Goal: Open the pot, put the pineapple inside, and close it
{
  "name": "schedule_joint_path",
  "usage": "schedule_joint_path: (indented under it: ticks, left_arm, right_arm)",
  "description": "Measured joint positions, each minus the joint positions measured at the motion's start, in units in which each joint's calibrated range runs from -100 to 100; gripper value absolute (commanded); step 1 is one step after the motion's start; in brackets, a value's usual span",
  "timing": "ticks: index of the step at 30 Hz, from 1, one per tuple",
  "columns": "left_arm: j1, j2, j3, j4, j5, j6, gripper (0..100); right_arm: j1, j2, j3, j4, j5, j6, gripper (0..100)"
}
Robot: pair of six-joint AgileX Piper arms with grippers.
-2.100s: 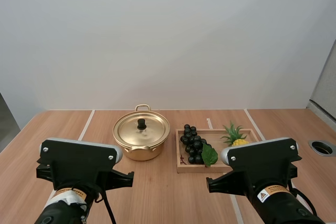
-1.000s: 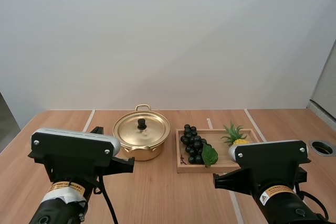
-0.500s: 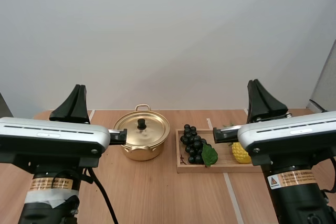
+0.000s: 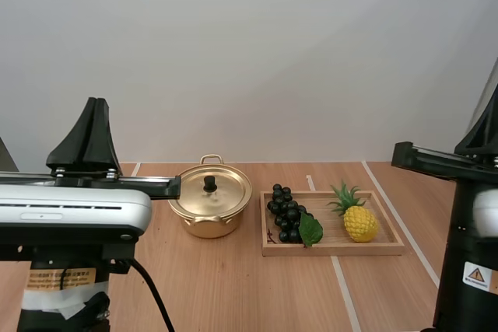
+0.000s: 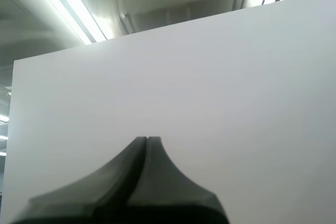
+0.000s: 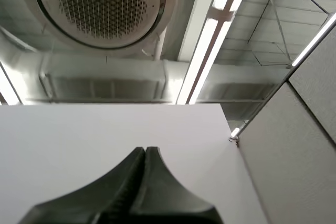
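High view: lidded gold pot [image 4: 210,206] on bench [image 4: 233,285]; pineapple [image 4: 359,221] in wooden tray [image 4: 334,248] with grapes [image 4: 285,214]; wrist views: left gripper [image 5: 147,139], right gripper [image 6: 145,149] closed, empty.

Table [image 4: 233,285]: light wood-grain top, spanning left to right, crossed from near to far by thin white lines [image 4: 345,293]. Wall [image 4: 249,52]: plain white, matte, rising behind the table's far edge. Light: soft, even.
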Motion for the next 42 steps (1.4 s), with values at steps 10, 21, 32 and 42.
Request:
schedule_joint_path:
  ticks: [10, 21, 32, 42]
  left_arm:
    - [0.0, 1.57, -24.5, -4.66, 34.61, 0.0, 0]
    - [0.45, 15.56, -54.15, -5.04, 60.6, 0.0, 0]
    - [1.99, 32.32, -77.06, -0.59, 88.4, 0.0, 0]
    - [1.99, 37.1, -79.63, 4.08, 95.28, -4.65, 0]
  right_arm:
    - [0.0, 1.13, -26.88, 13.81, 58.16, -18.36, 0]
    - [-1.93, 13.22, -50.34, 14.63, 88.97, -22.01, 0]
    - [-5.88, 28.67, -65.64, 2.85, 115.0, -7.83, 0]
    - [-6.13, 38.44, -70.82, -20.87, 130.11, 6.42, 0]
